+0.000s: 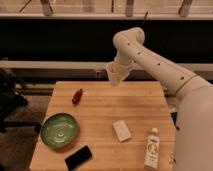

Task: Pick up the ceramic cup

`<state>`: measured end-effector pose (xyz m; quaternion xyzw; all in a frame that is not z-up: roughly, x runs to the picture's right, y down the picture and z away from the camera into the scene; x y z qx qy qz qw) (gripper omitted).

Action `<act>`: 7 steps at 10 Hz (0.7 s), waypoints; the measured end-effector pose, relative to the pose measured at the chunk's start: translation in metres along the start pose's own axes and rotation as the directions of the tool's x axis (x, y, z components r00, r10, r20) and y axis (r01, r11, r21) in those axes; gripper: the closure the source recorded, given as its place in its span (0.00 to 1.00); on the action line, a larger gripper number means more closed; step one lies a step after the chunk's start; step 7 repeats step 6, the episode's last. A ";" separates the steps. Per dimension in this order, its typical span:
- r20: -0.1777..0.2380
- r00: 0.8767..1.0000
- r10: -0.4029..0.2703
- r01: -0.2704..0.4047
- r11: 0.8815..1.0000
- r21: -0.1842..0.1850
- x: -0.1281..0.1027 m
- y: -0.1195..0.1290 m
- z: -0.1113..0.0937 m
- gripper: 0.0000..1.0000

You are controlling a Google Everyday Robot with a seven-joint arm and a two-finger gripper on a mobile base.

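The ceramic cup (113,75) is small, white and slightly tapered. It hangs in the air above the far edge of the wooden table (102,107), clear of the surface. My gripper (120,69) is at the end of the white arm that reaches in from the right. It is shut on the cup at its right side and rim. The fingers are mostly hidden behind the cup and the wrist.
On the table lie a red object (77,96) at the far left, a green plate (59,131) at the front left, a black phone (78,157) by the front edge, a white rectangular block (121,130) and a white labelled bottle (152,148) at the front right.
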<state>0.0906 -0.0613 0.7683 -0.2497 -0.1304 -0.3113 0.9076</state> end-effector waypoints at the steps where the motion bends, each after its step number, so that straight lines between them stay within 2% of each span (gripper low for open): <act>1: -0.001 1.000 -0.002 0.002 1.000 0.009 -0.001 -0.003 -0.014 1.00; 3: 0.002 1.000 -0.003 0.003 1.000 0.019 -0.001 -0.006 -0.034 1.00; 7: 0.006 1.000 -0.003 0.003 1.000 0.015 0.001 0.001 -0.029 1.00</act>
